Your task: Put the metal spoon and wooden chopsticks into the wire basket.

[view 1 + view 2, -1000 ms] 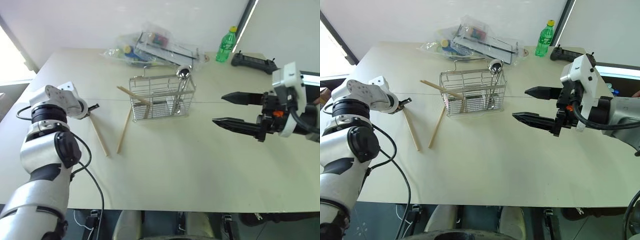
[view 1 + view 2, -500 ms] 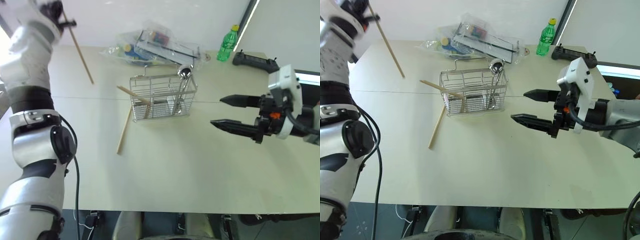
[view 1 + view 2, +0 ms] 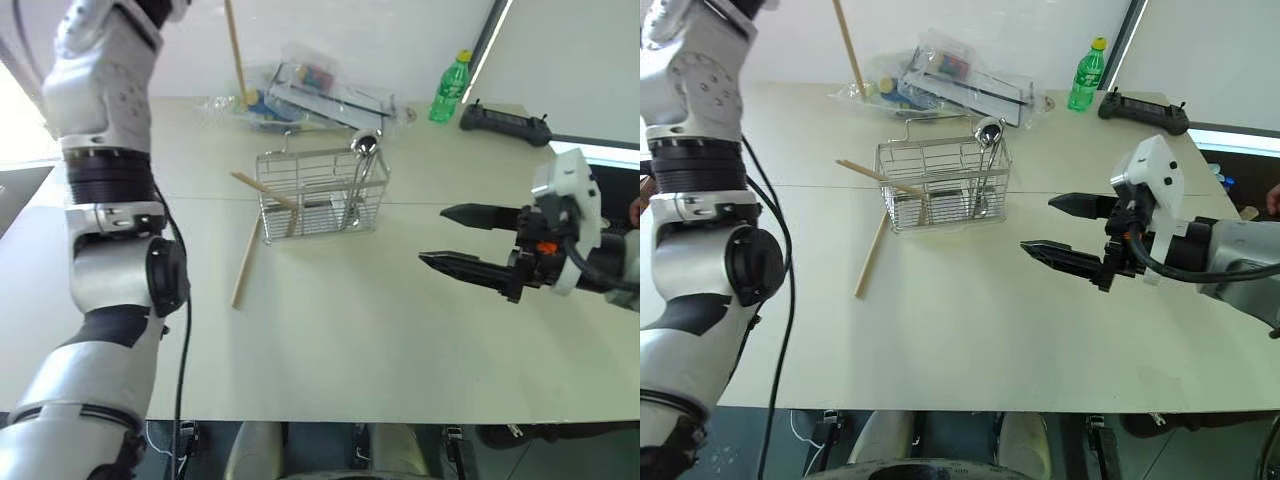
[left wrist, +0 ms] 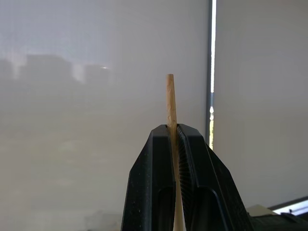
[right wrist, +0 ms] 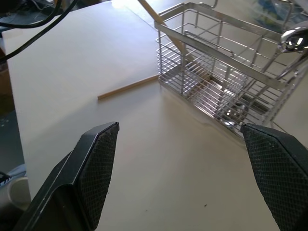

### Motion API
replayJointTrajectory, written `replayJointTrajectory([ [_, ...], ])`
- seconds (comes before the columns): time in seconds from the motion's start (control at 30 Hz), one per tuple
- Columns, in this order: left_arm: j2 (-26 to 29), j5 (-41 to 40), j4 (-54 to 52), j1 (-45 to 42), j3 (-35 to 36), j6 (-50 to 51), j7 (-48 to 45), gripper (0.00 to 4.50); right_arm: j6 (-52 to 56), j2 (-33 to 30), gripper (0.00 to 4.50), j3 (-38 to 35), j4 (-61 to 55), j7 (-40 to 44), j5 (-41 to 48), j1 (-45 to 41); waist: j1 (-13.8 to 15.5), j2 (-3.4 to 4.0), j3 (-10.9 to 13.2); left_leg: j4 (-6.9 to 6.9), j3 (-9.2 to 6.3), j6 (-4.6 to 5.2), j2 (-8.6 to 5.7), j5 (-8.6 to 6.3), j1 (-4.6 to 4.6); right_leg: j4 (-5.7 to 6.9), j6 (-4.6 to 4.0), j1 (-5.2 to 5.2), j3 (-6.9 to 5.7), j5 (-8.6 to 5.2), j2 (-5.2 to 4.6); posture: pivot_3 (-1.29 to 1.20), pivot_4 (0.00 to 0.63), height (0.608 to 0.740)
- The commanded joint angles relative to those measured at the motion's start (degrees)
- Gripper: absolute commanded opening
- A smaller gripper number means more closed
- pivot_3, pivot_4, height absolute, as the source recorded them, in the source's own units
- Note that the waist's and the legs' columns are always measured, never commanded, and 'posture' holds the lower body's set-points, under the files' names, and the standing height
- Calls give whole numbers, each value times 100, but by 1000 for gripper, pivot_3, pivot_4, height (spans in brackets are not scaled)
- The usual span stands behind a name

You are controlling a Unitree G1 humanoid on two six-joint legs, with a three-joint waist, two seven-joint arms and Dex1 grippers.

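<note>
Gripping chopstick (image 4: 170, 103), left claw (image 4: 174, 132) clamped tight, raised high; right claw (image 3: 455, 238) wide, empty, near basket (image 3: 320, 192) on table (image 3: 350, 330).

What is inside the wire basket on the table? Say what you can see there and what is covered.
The wire basket holds the metal spoon, standing bowl up, and one wooden chopstick, leaning out over its left side. Their lower ends show only partly through the wires.
</note>
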Motion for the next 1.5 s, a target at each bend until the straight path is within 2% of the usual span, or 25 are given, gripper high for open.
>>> replayJointTrajectory([
  [0.03,-103,-17,-249,52,-90,-67,-52,75,-106,28,4173,-317,-247,-241,234,111,15,-2,1,0,-1,0,0,0,-2,0,0,-1,-1,0,1,0,150,675],
  [0.2,-239,-108,-263,102,-114,118,-45,75,-195,53,4173,-366,-357,-516,392,250,16,-5,3,7,-1,1,-1,0,-8,-6,1,1,0,0,-1,0,150,675],
  [0.47,-359,-299,-903,407,-201,728,-27,75,-353,74,4173,-383,-441,-850,544,440,16,-4,3,6,-2,1,-1,-1,-6,-6,0,2,0,0,0,0,150,675],
  [0.87,-490,-265,-1624,1018,-410,1162,65,75,-544,37,4173,-332,-318,-976,634,431,25,-2,2,7,-3,2,-1,-1,-4,-6,0,6,0,0,1,0,150,675],
  [0.97,-503,-359,-1657,1041,-363,1233,64,985,-558,7,4173,-331,-283,-962,640,421,21,-5,3,9,-4,2,-1,-1,-4,-6,0,5,0,0,2,0,150,675],
  [1.2,-437,-483,-1786,1002,-271,1546,46,4464,-565,-31,4173,-326,-230,-900,586,416,20,-4,3,8,-4,3,-1,-1,-4,-6,0,5,0,0,2,0,150,675],
  [1.37,-283,-698,-1598,695,116,1765,380,4464,-572,-29,4173,-283,-199,-861,551,395,20,-5,3,9,-4,3,0,-1,-4,-6,0,5,0,-1,2,0,150,675],
  [1.5,262,-700,-1132,189,471,1900,620,4464,-568,-26,4173,-246,-170,-818,528,368,-1,-4,3,7,-4,3,0,-1,-4,-6,1,3,0,-1,2,0,150,675],
])
